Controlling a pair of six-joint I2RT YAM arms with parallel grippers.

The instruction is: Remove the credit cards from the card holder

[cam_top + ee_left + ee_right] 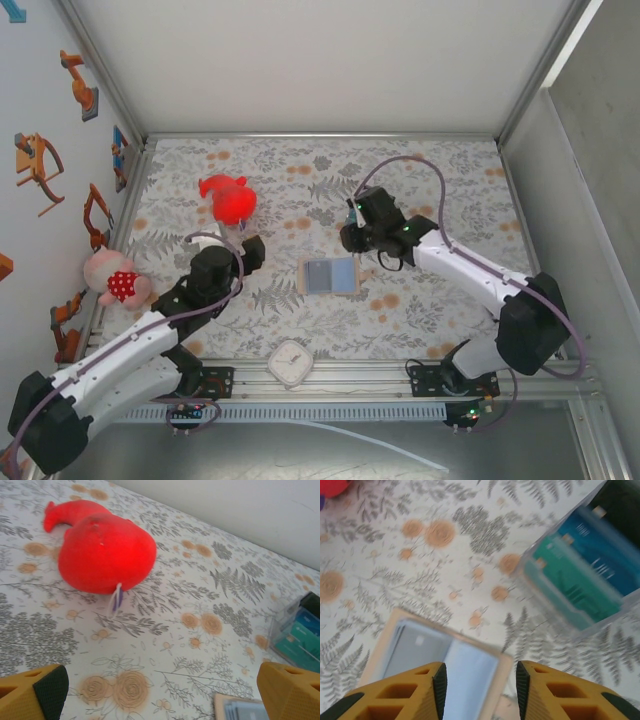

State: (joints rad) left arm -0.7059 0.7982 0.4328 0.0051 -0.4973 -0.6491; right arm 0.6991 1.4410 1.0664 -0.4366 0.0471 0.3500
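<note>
The card holder lies open and flat at mid table, tan-rimmed with pale blue lining. In the right wrist view the card holder sits just under my right gripper, whose jaws stand apart with nothing between them. Its left half shows a grey-blue pocket; I cannot tell what is in it. Blue and teal credit cards stand in a clear box just beyond. My right gripper hovers above the holder's far right corner. My left gripper is open and empty, left of the holder.
A red plush lies behind the left gripper, large in the left wrist view as the red plush. A pink plush sits at the left wall. A small white clock rests on the near rail. Walls enclose three sides.
</note>
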